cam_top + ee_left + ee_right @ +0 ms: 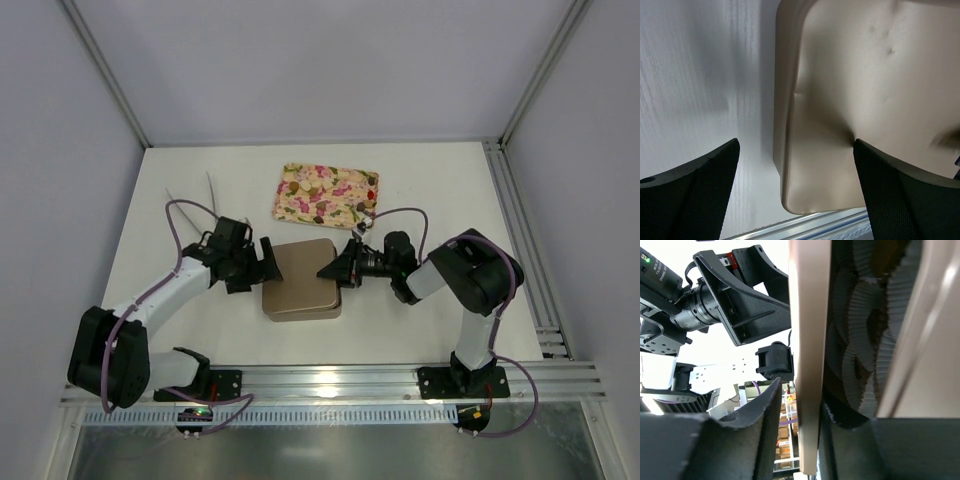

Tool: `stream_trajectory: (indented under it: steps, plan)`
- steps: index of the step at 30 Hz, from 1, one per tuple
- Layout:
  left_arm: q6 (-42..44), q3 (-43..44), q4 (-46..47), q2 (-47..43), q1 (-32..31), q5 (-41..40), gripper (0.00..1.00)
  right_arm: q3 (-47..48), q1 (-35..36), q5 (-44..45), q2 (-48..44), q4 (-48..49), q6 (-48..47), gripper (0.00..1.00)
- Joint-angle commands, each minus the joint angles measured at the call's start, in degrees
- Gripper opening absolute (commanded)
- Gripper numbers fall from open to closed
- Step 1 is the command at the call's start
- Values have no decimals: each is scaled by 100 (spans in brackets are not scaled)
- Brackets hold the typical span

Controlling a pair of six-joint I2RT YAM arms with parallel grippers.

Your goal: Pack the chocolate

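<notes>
**Top and wrist views.** White lettering on the left arm (670,285) is too small to read. The chocolate (322,183) lies in paper cups inside the brown box (300,285), apart from both grippers. The left gripper (268,262) is spread wide astride the box's left edge. The right gripper (330,270) is narrowly parted around the right rim.

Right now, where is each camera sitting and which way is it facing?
Top: above, behind the arms, looking down on the table, box and tray; left arm and right arm show.
Left wrist: looks down on the box's corner; left pincer straddles its edge.
Right wrist: low beside the box, facing the left arm; right pincer flanks a box wall, paper cups behind.
Shared: all see the box.
</notes>
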Motion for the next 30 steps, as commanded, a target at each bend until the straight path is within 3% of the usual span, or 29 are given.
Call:
stream_trajectory:
  steps: [1, 15, 30]
  plan:
    - [-15, 55, 108, 105, -41, -183, 91, -97, -110, -93, -45, 499, -83, 35]
    - [-24, 186, 108, 360, -164, -253, 91, -536, -575, -242, -423, 183, -391, 41]
    - [-138, 512, 82, 598, -393, -289, 91, -694, -1024, -242, -1126, -1319, -1366, 42]
